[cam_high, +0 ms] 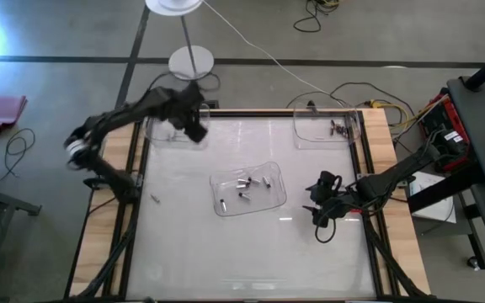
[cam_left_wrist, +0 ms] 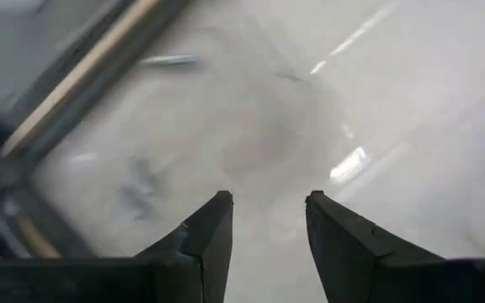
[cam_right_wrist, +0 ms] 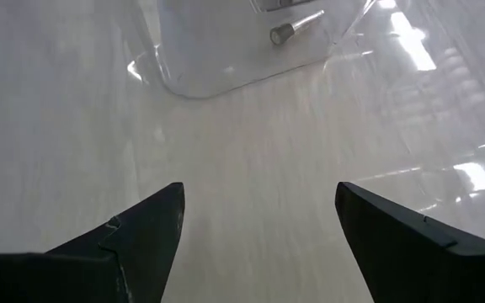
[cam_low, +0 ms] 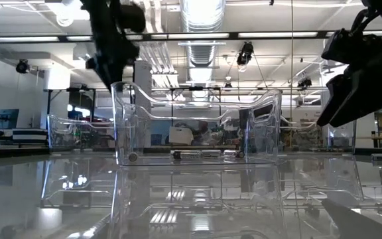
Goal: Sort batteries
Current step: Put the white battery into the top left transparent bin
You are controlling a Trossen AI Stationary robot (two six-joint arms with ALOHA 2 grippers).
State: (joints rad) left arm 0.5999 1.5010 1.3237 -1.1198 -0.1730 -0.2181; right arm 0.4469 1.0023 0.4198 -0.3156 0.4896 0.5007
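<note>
While both arms hang clear of stock: batteries (cam_high: 244, 187) mostly loose in centre tray (cam_high: 272, 172), mid-bench (cam_high: 226, 261); a few more in far-right tray (cam_high: 310, 135); one stray (cam_high: 154, 199) on bare bench, left of centre tray. Left tool (cam_high: 194, 130) above far-left tray (cam_high: 160, 136), fingers slightly parted, empty. Right tool (cam_high: 320, 200) just right of centre tray, spread wide, empty. Risks, as judged: small round cells roll or slip from pinch; clear tray wall easily knocked on approach.
</note>
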